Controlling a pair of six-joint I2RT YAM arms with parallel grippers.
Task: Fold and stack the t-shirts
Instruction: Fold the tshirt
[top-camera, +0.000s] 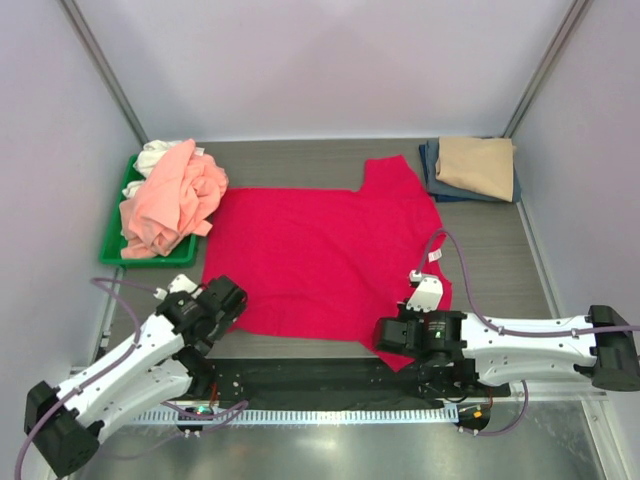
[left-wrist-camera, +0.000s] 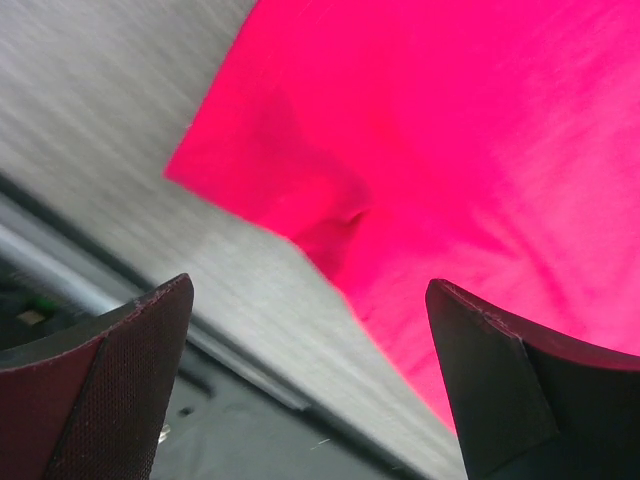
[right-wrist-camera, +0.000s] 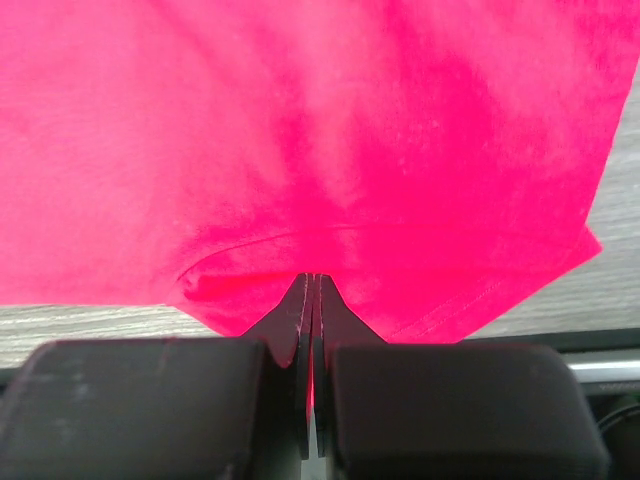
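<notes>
- The crimson shirt (top-camera: 320, 250) lies spread flat in the middle of the table (top-camera: 300, 160). Its long axis runs left to right, with the label end towards the right.
- The right gripper (right-wrist-camera: 312, 285) is pressed together above the cloth. Its fingers hover over the near edge at the shirt's right end, and a small ridge of fabric is puckered up just ahead of them.
- The left gripper (left-wrist-camera: 308, 300) is spread wide and holds nothing. Its fingers (left-wrist-camera: 130, 380) hang above the bare table beside the shirt's near-left corner.
- This is the relation that matters: from the left wrist view that corner lies ahead and a little to the left, and the near edge slants back under the right-hand finger. The cloth is near but apart from the pads.
- The left arm is plainly the nearer one to that corner. My guess is that it has to reach forward and down onto it, so that both ends of the near edge can be lifted together and carried over to the far side.
- Off to the left, a salmon-pink shirt (top-camera: 170, 205) is heaped in the green tray (top-camera: 150, 260), with a bit of white showing behind it.
- At the far right, a folded tan shirt (top-camera: 478, 165) sits on top of a navy shirt (top-camera: 432, 170).
</notes>
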